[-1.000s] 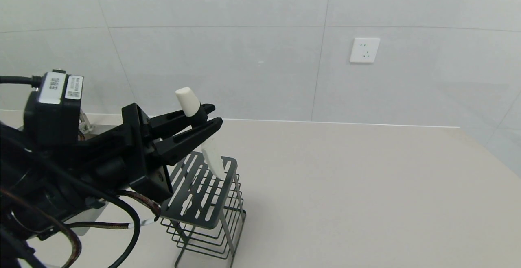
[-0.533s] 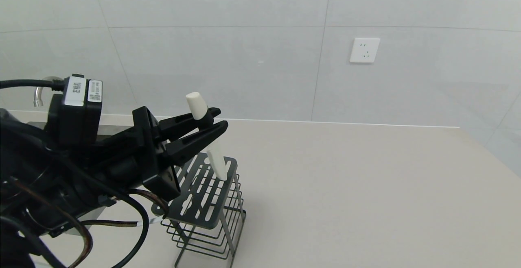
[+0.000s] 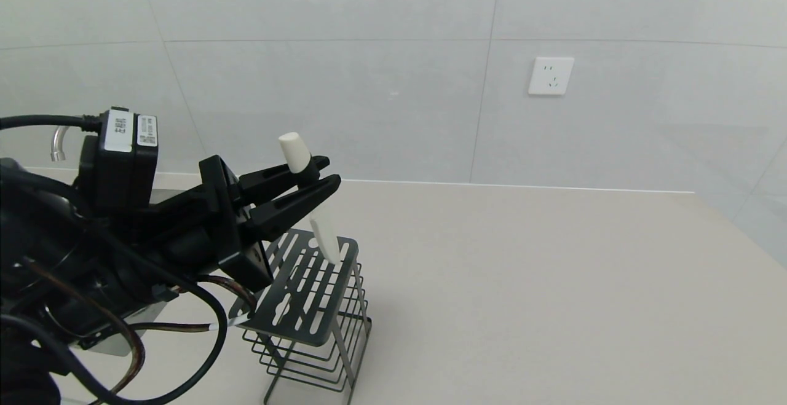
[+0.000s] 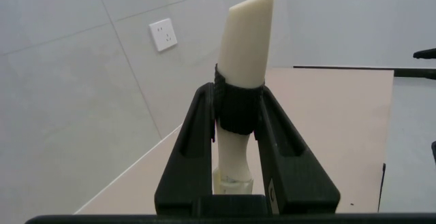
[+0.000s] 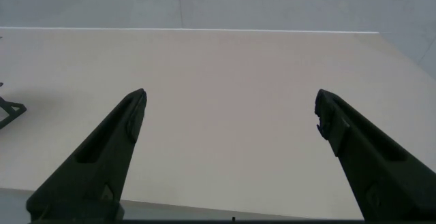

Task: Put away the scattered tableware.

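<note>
A white utensil with a thick handle and a flat blade is clamped upright, slightly tilted, in my left gripper, which is shut on it. Its lower end hangs just over the far end of the slotted top of a black wire rack on the beige counter. In the left wrist view the utensil stands between the black pads of my left gripper. My right gripper is open over bare counter, with nothing between its fingers.
A tiled wall with a white socket rises behind the counter. A curved metal tap shows at the far left behind my left arm. The rack's edge pokes into the right wrist view. Open counter lies right of the rack.
My left arm has shifted to the right with the utensil, bringing its lower end nearer the rack's far end. In the last half second it rose slightly.
</note>
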Available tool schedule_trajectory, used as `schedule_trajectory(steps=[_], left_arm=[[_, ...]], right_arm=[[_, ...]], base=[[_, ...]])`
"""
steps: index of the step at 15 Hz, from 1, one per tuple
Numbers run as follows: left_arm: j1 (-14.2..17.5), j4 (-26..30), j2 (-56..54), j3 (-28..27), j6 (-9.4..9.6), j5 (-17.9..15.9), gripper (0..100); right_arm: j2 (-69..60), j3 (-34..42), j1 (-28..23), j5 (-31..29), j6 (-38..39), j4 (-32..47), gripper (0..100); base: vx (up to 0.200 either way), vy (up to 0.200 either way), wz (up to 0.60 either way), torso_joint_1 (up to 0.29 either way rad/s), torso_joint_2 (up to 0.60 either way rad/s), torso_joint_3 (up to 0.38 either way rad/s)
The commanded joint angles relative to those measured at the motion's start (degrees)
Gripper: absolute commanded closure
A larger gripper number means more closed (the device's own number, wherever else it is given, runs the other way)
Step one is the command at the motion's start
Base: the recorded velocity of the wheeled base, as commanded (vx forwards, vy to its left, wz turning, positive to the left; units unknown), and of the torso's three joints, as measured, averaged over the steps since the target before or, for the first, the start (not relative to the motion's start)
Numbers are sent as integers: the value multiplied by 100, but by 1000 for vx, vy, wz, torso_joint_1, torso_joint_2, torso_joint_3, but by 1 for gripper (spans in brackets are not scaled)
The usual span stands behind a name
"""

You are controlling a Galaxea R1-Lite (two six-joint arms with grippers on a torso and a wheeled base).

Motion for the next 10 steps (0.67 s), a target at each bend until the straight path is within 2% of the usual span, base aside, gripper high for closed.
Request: schedule_trajectory(steps=[1, 10], left_arm=[[-4, -9, 23, 45, 3, -9, 100], [-13, 9, 32, 203, 30, 0, 100]], right_arm=[[18, 0, -4, 2, 0, 4, 0], [9, 0, -4, 2, 0, 4, 0]], base=[[0, 0, 0, 0, 0, 0], [0, 0, 0, 0, 0, 0]])
